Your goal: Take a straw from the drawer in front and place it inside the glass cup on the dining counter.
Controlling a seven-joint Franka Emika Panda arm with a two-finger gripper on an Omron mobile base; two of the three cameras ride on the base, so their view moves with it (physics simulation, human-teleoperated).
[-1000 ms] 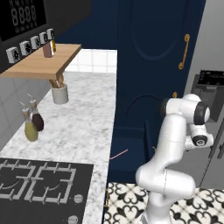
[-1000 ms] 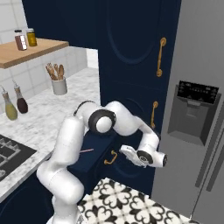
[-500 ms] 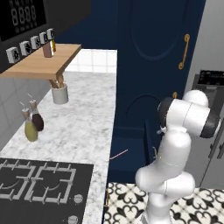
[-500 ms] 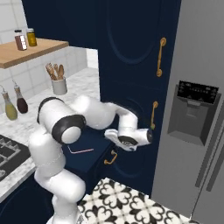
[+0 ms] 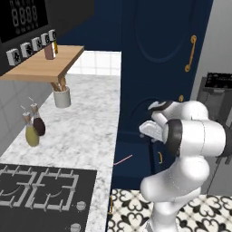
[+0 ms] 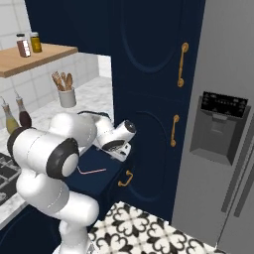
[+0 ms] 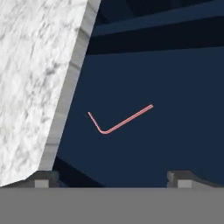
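While my pincer (image 7: 112, 178) hangs wide above the drawer (image 7: 175, 87), straw (image 7: 120, 120) lies below; next: drop & pinch it.

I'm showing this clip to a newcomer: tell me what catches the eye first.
The big white arm curls over the open navy drawer, its open pincer poised above a bent pinkish-red straw lying inside. Beside the drawer runs the marble worktop with the black hob.

base views: behind arm, flanking, forward-down | hand view: close above drawer (image 7: 166, 109)
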